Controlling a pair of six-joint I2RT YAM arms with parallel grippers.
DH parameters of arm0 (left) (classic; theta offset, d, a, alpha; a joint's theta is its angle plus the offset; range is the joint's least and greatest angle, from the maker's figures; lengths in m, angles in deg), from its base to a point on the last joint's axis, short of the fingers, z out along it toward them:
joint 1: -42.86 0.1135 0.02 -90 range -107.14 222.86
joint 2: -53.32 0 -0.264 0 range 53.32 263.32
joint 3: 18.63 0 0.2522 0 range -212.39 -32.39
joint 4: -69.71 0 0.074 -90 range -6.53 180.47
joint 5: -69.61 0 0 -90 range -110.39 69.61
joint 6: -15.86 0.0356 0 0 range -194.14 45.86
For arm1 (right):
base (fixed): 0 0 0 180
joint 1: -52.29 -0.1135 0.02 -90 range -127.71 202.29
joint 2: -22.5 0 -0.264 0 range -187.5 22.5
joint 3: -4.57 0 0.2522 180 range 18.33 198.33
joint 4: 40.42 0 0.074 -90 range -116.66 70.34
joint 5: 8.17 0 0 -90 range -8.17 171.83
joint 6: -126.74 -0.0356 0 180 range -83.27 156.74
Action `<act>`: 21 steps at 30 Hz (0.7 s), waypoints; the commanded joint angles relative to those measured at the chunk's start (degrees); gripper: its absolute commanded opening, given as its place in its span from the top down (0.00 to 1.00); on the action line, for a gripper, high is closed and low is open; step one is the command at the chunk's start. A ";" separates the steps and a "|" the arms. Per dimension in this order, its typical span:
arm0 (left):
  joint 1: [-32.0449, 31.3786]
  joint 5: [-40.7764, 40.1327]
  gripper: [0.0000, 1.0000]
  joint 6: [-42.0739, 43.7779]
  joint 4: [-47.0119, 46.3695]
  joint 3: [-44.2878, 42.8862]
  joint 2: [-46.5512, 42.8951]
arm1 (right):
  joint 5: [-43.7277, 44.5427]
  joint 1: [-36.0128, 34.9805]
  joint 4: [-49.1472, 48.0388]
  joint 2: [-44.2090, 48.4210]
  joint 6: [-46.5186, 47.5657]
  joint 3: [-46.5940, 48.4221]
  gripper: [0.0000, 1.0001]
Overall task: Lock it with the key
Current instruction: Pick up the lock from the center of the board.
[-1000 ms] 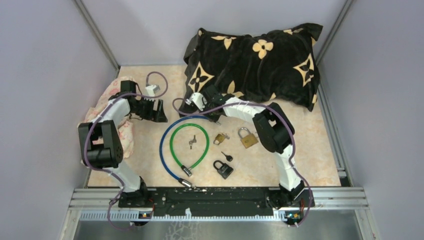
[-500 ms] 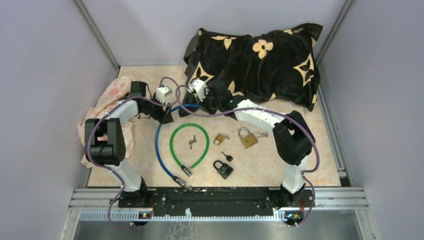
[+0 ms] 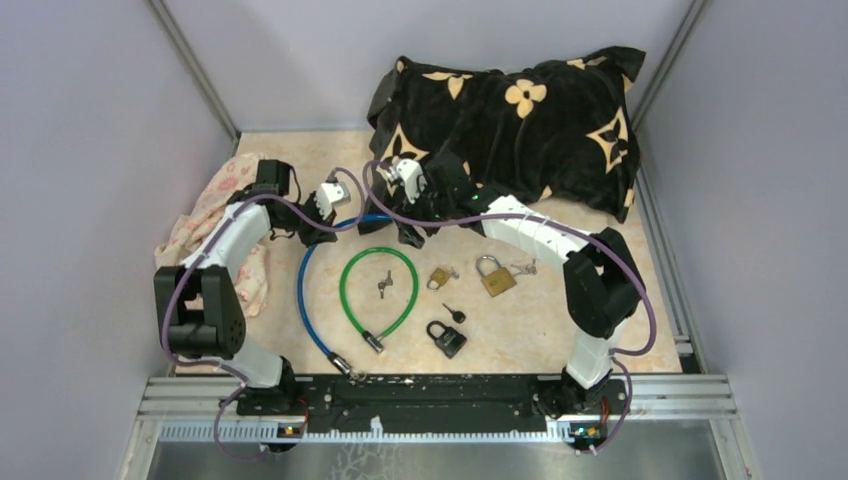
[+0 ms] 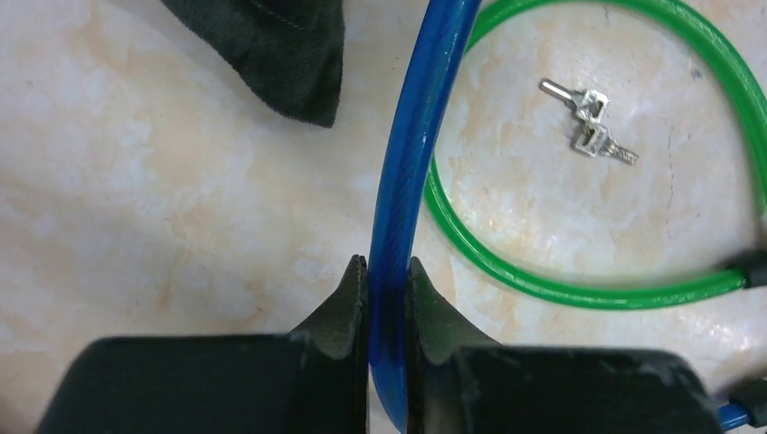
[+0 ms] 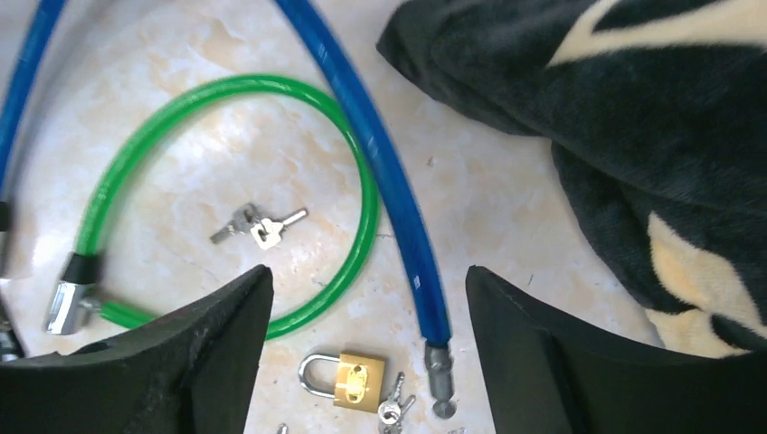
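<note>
At the far side of the table (image 3: 640, 300), left gripper (image 4: 387, 267) pinches the blue cable lock (image 4: 416, 136), apparently to steady its arc, while right gripper (image 5: 366, 271) hangs spread over its free pin end (image 5: 439, 366) near the cushion (image 5: 588, 136), likely to seize it; keys (image 5: 258, 226) lie inside the green cable (image 5: 181, 117).

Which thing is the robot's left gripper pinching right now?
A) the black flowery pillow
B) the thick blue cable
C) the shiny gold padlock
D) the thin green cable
B: in the left wrist view, the left gripper has both fingers pressed against the thick blue cable, while the thin green cable lies loose on the table beside it.
</note>
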State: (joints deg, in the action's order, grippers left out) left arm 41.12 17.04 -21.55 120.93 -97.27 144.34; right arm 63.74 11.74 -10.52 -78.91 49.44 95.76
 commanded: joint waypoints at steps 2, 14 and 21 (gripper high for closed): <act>-1.90 -5.24 1.00 14.03 8.66 -1.17 -7.10 | -9.01 1.53 7.31 -0.91 -3.85 8.72 0.22; -6.40 -5.89 1.00 19.02 9.42 1.91 -15.23 | -18.08 0.92 10.01 0.43 -3.75 8.43 0.33; -7.01 -5.30 1.00 20.31 7.27 3.93 -18.45 | -17.27 0.87 11.46 2.58 -3.95 8.21 0.35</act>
State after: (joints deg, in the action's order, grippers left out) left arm 34.63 10.17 -3.19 128.93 -93.67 128.78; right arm 49.05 13.05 1.72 -79.93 45.29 102.49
